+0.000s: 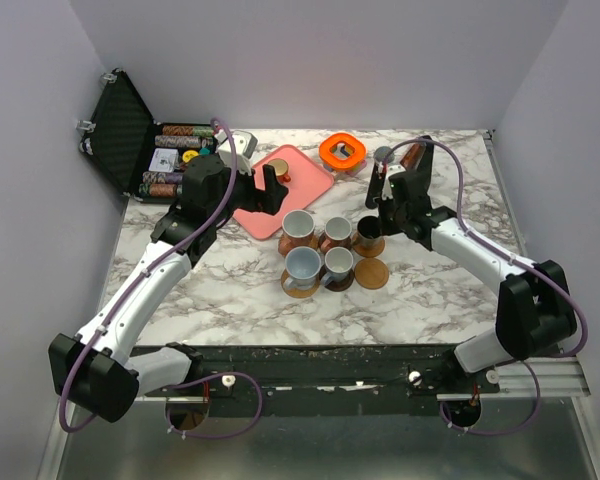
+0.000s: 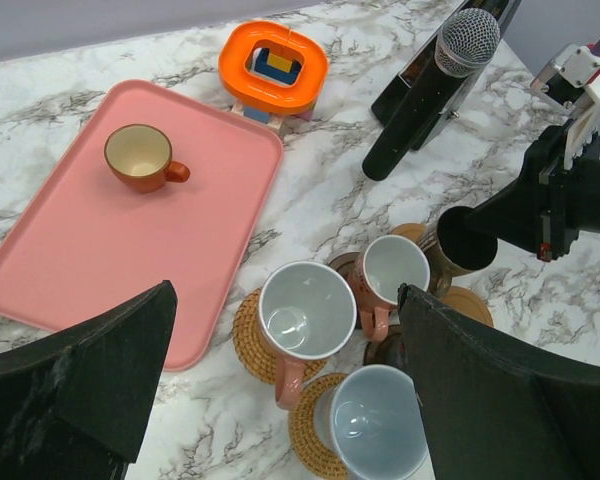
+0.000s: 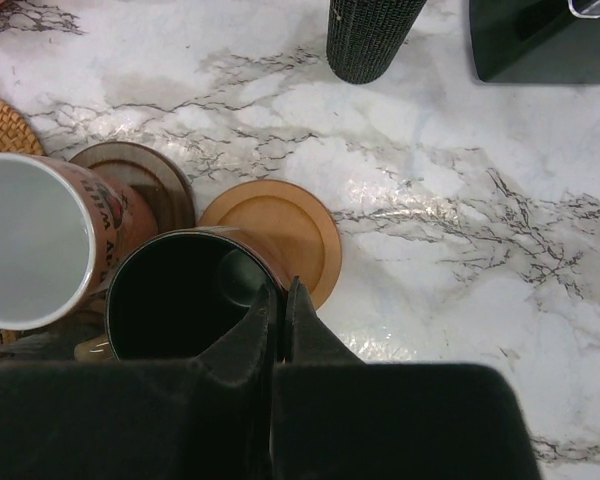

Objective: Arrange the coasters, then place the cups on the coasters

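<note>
My right gripper is shut on the rim of the black cup, one finger inside and one outside. A tan coaster shows partly from under that cup, next to a dark coaster. My left gripper hangs open above the pink tray, holding nothing. Near it a pinkish cup and the pale blue cup stand on woven coasters, with another pinkish cup behind. A small copper-orange cup stands on the pink tray. One brown coaster lies bare.
An orange ring-shaped object and a tall black cylinder with a grey top lie at the back of the marble table. An open black case of poker chips stands at the far left.
</note>
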You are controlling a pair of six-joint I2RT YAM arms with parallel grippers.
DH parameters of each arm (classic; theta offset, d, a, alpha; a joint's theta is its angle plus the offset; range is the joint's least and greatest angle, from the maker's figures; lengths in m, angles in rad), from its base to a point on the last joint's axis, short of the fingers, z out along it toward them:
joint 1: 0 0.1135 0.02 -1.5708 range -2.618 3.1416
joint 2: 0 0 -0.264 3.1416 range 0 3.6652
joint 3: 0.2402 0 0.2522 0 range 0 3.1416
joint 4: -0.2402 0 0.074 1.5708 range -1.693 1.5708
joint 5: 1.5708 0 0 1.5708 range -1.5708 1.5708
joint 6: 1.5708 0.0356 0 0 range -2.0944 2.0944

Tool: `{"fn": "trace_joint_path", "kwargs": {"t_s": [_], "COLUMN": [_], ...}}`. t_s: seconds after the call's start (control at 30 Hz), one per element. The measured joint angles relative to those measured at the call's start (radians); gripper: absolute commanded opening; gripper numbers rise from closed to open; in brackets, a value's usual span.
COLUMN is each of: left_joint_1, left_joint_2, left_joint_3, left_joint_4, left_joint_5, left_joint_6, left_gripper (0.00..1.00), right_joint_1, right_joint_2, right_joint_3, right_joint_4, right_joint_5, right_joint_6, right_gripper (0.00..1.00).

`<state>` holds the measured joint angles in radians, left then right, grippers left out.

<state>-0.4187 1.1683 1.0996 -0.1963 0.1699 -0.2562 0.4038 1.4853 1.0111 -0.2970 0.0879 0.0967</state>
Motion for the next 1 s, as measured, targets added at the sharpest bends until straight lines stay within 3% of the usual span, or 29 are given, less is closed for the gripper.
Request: {"fn": "trace_joint_path", "kwargs": {"t_s": [1.0], "left_joint_1": [0.001], "left_joint_2": [0.025], "left_joint_3": [-0.001], "left_joint_4": [0.002], "left_joint_5": [0.031], "left_joint_6": [-0.007], "left_gripper": [0.99], "right_joint_1": [-0.020], "right_joint_2": [0.055], "right_joint_3": [-0.016], "right_joint_4": [0.060], "right_joint_5": [0.010], "right_joint_6": [0.027], "right_gripper": [0.01]}}
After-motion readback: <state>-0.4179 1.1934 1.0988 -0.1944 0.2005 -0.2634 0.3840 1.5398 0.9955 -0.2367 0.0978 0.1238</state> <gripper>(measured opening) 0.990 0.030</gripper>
